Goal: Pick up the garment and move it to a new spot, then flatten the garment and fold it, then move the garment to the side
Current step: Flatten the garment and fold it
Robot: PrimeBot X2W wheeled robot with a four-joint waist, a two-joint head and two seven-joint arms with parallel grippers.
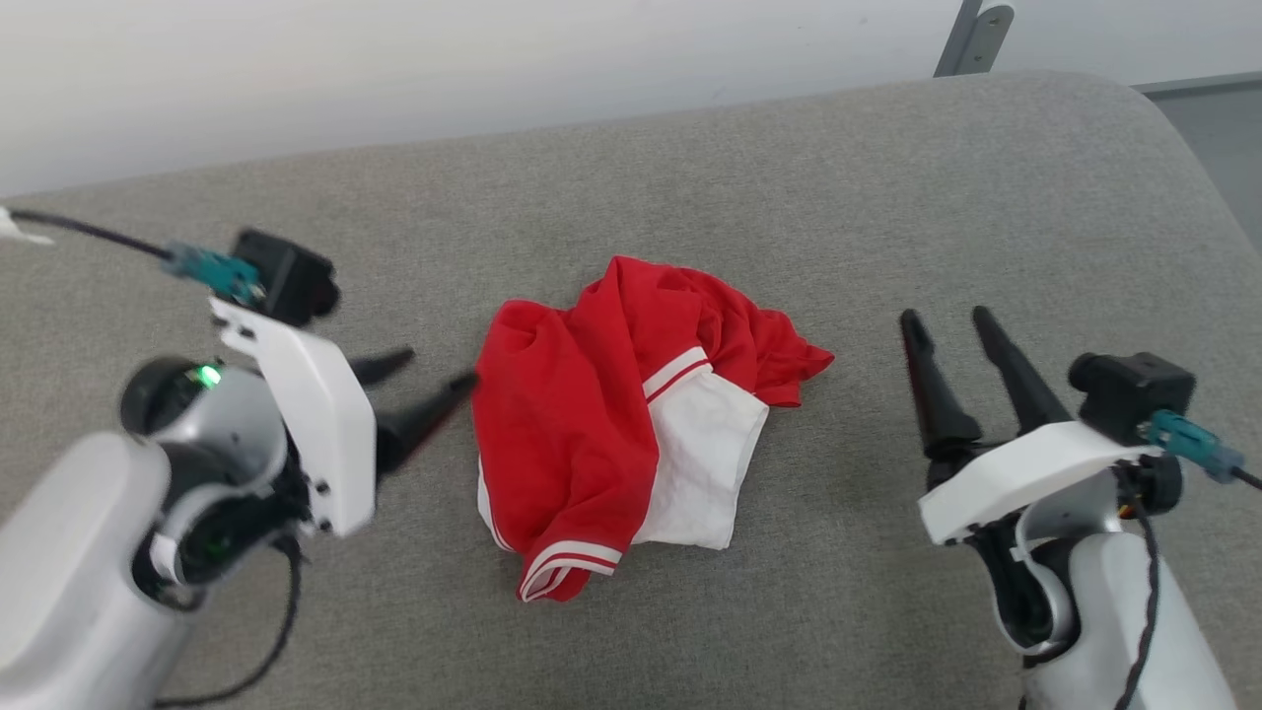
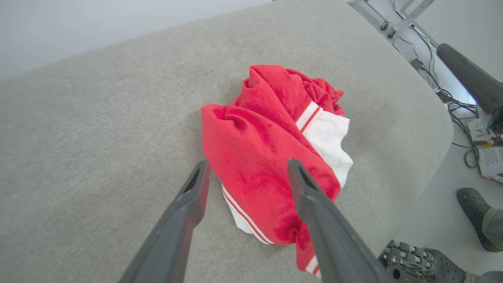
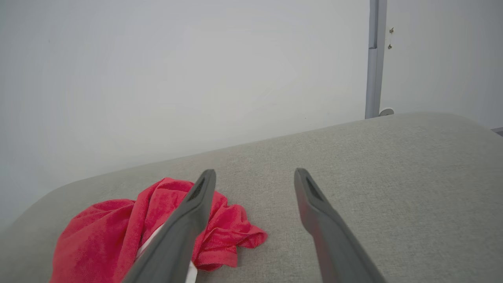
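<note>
One garment is seen crumpled mid-way across the grey upholstered surface, away from its edges. Two claws are counted. Left claw is spread wide with nothing gripped, tips just beside the garment's left edge; contact cannot be told. Right claw is spread wide, empty, well apart from the garment.

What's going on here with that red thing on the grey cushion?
A two-armed robot is working on a soft red fabric shirt with white sleeves, lying crumpled in a heap on a padded grey fabric surface. Its left gripper is open right beside the shirt's edge, holding nothing. Its right gripper is open too, off to the other side and clear of the shirt. Nothing is flattened or folded yet.
</note>
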